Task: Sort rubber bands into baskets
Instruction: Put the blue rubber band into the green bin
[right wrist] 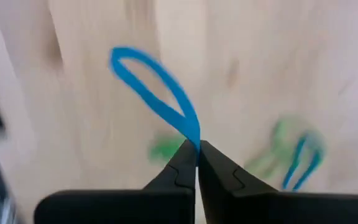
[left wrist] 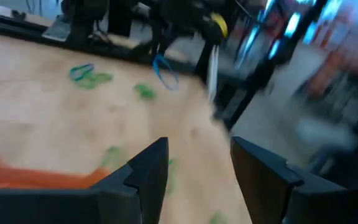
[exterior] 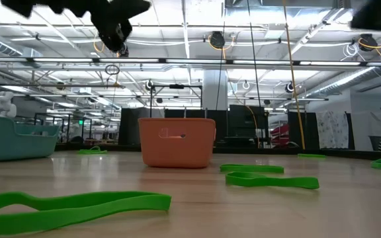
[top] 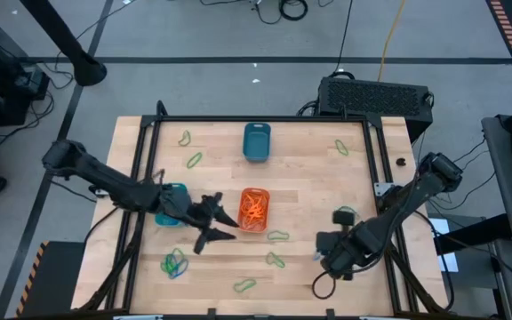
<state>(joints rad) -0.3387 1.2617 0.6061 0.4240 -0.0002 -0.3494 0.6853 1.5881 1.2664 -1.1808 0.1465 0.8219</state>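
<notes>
Between the tips of my right end effector (right wrist: 197, 149) I have a blue rubber band (right wrist: 157, 93) pinched, lifted clear of the table (right wrist: 241, 56) for carrying to a basket, while the left end effector (left wrist: 194, 165) hangs released beside the orange basket (top: 254, 210).

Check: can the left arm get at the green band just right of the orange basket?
Probably yes. Left end effector is open beside the orange basket; the green band lies bare just past it, though it must skirt the basket.

Three baskets: one orange (top: 254, 210), one blue (top: 256, 141), one teal (top: 172, 206). About eight green rubber bands (top: 277, 236) lie loose around the orange basket.
</notes>
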